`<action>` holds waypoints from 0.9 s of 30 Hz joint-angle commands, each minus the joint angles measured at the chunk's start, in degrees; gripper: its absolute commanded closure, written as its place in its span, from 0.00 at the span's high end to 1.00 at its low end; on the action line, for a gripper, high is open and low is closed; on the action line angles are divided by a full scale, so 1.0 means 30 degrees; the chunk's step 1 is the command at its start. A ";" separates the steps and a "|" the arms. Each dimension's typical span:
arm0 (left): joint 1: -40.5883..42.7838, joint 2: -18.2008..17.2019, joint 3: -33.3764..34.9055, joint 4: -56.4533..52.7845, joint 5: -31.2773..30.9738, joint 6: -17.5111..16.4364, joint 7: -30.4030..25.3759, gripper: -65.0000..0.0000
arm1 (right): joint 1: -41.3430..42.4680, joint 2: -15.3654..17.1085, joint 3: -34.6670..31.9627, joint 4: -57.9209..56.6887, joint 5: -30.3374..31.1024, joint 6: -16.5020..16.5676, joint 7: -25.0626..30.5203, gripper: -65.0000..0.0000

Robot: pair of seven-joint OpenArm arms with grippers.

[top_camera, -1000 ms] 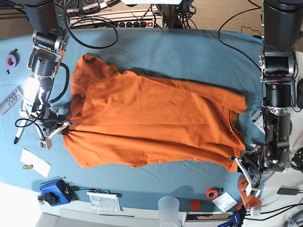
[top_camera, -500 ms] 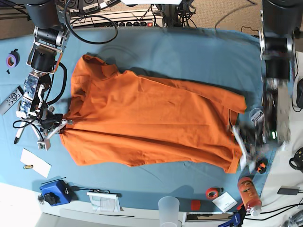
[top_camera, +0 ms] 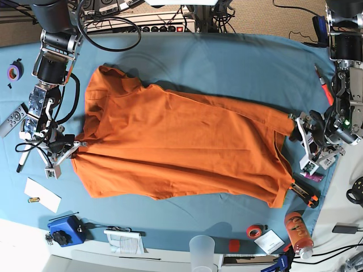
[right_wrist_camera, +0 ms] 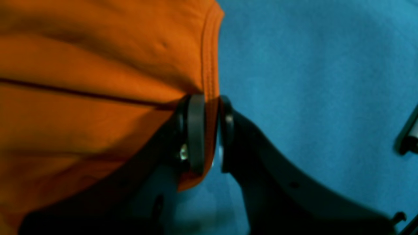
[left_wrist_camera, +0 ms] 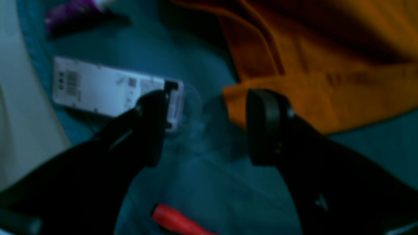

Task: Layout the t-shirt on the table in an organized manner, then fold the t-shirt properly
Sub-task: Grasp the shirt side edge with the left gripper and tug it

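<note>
1. Orange cloth, the t-shirt, lies spread across the middle of the teal-covered bench. Its long axis runs from nine o'clock to three o'clock in the base view.
2. Our right hand sits at the shirt's nine o'clock end. In the right wrist view its fingers are pinched together on the stitched hem, so that end is held.
3. Our left hand hangs at the three o'clock end with its fingers spread wide and nothing between them. The shirt's corner lies just beside it, toward nine o'clock in the base view.
4. We judge the coming move turns on that gap: the left hand is the nearer to the loose end and must reach toward nine o'clock to take it.
5. A white labelled card lies under the left hand, apart from the shirt.
</note>
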 commanded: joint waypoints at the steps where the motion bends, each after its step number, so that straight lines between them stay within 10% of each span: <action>1: -0.0364 -0.0321 -0.0146 0.0124 -0.0015 -0.0095 -0.0430 0.60 | 0.0517 0.0328 0.0058 0.0357 0.0109 -0.0066 0.0284 0.13; 7: -0.0372 -0.0102 -0.0138 -0.1107 -0.0109 -0.2310 -0.0627 0.61 | 0.0517 0.0328 0.0058 0.0357 0.0102 -0.0066 0.0284 0.13; 27: -0.0415 -0.0109 0.2375 -0.1960 0.1807 -0.0707 -0.1923 0.59 | 0.0517 0.0328 0.0058 0.0357 0.0109 -0.0066 0.0284 0.13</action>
